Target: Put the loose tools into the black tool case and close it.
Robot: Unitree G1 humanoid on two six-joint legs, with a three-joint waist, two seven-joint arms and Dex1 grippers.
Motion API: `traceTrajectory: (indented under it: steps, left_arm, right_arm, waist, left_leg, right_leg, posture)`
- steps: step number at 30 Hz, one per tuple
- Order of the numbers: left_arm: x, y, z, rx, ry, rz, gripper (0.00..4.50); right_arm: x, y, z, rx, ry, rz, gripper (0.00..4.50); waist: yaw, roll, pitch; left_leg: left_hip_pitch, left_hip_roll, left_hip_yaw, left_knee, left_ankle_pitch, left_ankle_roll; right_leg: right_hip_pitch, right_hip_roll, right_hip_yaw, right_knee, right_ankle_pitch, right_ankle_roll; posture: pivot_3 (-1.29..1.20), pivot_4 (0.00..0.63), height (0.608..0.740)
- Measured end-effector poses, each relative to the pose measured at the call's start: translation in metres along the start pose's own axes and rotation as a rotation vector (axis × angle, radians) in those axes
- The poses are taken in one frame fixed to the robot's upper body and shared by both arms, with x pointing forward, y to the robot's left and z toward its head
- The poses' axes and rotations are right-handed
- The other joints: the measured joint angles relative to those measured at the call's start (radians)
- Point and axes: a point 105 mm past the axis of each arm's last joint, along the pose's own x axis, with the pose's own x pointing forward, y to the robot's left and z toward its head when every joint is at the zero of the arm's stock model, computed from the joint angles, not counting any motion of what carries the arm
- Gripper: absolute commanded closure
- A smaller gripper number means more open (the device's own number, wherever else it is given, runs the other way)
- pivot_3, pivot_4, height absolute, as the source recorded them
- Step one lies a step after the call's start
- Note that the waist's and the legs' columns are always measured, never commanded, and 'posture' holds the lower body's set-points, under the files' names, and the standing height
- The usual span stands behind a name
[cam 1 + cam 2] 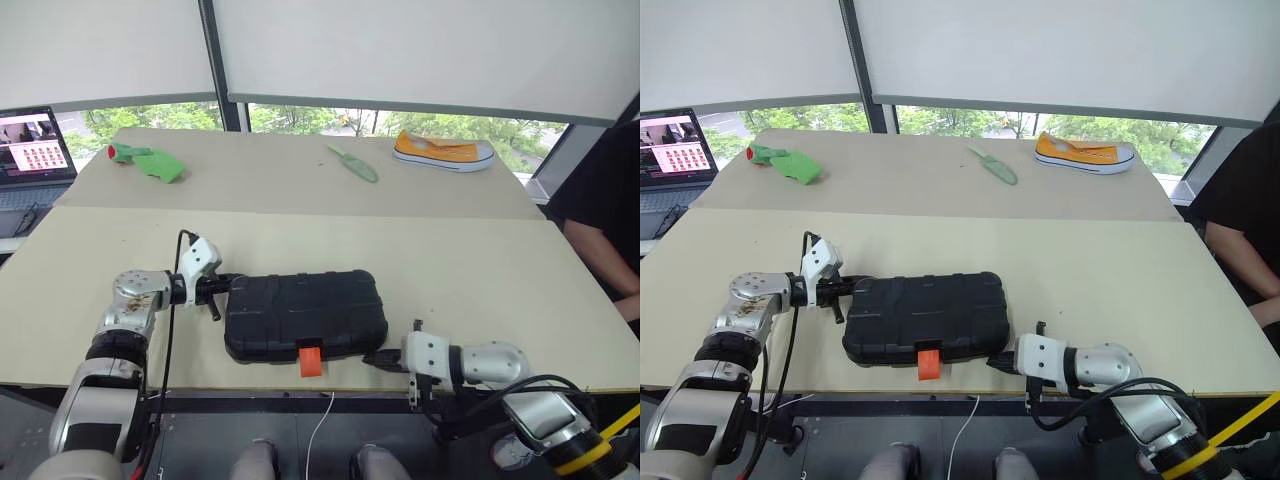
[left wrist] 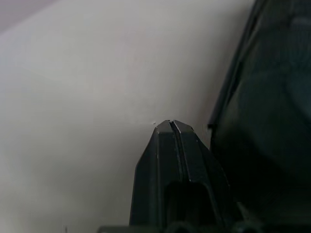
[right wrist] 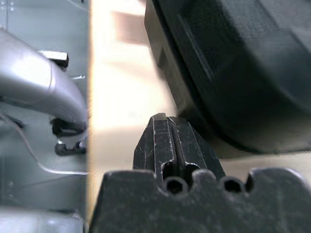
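The black tool case is lying closed and flat near the front edge of the table, its orange latch hanging at the near side. The left gripper is sitting just beside the case's left end, its fingers pressed together and pinching nothing. The right gripper is lying at the case's near right corner, its fingers likewise pressed together and empty. Well beyond the case, a green trowel, a yellow shoe and a green glove are resting on the far table.
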Motion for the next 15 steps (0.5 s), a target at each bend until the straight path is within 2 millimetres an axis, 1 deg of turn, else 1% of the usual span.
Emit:
traceTrajectory:
  steps: [1,2,3,4,7,8,10,12,13,15]
  left_arm:
    - [-0.004,0.000,-0.003,-0.013,0.009,0.003,4.48]
    - [-0.008,-0.001,-0.008,-0.038,0.006,0.014,4.48]
    - [-0.009,-0.003,-0.011,-0.053,0.001,0.015,4.48]
    - [-0.012,-0.006,-0.015,-0.073,-0.007,0.016,4.48]
    - [-0.017,-0.009,-0.016,-0.121,-0.042,0.034,4.48]
    - [-0.020,-0.005,-0.016,-0.144,-0.056,0.058,4.48]
    - [-0.033,0.006,-0.011,-0.182,-0.085,0.120,4.48]
    - [-0.045,0.012,-0.001,-0.186,-0.112,0.124,4.48]
    - [-0.050,0.010,0.013,-0.168,-0.139,0.087,4.48]
    - [-0.048,0.003,0.035,-0.143,-0.182,0.021,4.48]
  right_arm:
    - [0.007,-0.009,0.000,0.006,-0.012,-0.038,4.50]
    - [0.015,-0.024,-0.003,0.031,-0.017,-0.101,4.50]
    - [0.017,-0.033,-0.006,0.048,-0.018,-0.145,4.50]
    - [0.018,-0.045,-0.008,0.056,-0.014,-0.188,4.50]
    - [0.012,-0.067,-0.010,0.043,-0.004,-0.261,4.50]
    - [0.010,-0.071,-0.011,0.031,-0.002,-0.269,4.50]
    - [0.007,-0.073,-0.012,0.011,0.000,-0.270,4.50]
    - [0.003,-0.072,-0.015,0.008,-0.007,-0.267,4.50]
    - [-0.003,-0.069,-0.017,0.017,-0.018,-0.262,4.50]
    - [-0.008,-0.064,-0.018,0.038,-0.043,-0.246,4.50]
  waist:
    - [-0.004,0.000,0.000]
    - [-0.008,0.000,0.000]
    - [-0.006,0.000,0.000]
    - [-0.005,0.000,0.000]
    - [0.002,0.000,0.000]
    - [0.005,0.000,0.000]
    - [0.005,-0.001,0.000]
    - [0.006,-0.001,0.001]
    - [0.009,-0.001,0.001]
    - [0.014,-0.001,0.001]
  left_leg:
    - [0.000,0.000,0.000,0.000,0.000,0.000]
    - [0.000,0.000,0.000,0.000,0.000,0.000]
    - [0.000,0.000,0.000,0.000,0.000,0.000]
    - [-0.001,0.000,0.000,0.000,0.000,0.000]
    - [-0.002,0.000,0.000,0.000,0.000,0.000]
    - [-0.003,0.000,0.000,0.000,0.000,0.000]
    - [-0.003,0.000,0.000,0.000,0.000,0.000]
    - [-0.003,0.000,0.000,0.000,0.000,0.000]
    - [-0.003,-0.001,0.000,0.000,0.000,0.000]
    - [-0.003,-0.001,0.000,0.000,0.000,0.000]
  right_leg:
    - [0.000,0.000,0.000,0.000,0.000,0.000]
    - [-0.001,0.000,0.000,0.000,0.001,-0.001]
    - [-0.001,0.000,0.000,0.001,0.002,-0.002]
    - [-0.001,0.000,0.000,0.001,0.002,-0.002]
    - [-0.002,-0.001,0.000,0.001,0.002,-0.002]
    - [-0.002,-0.001,-0.001,0.000,0.002,-0.002]
    - [-0.002,-0.001,-0.001,0.000,0.002,-0.002]
    - [-0.002,-0.001,-0.001,0.000,0.001,-0.002]
    - [-0.002,-0.001,-0.001,0.000,0.001,-0.002]
    - [-0.001,-0.002,-0.001,0.000,0.001,-0.001]
  posture:
    - [0.00,0.150,0.740]
    - [0.00,0.150,0.740]
    - [0.00,0.150,0.740]
    - [0.00,0.150,0.740]
    - [0.00,0.150,0.740]
    - [0.00,0.150,0.740]
    - [0.00,0.150,0.740]
    - [0.00,0.150,0.740]
    - [0.00,0.150,0.740]
    - [0.00,0.150,0.740]
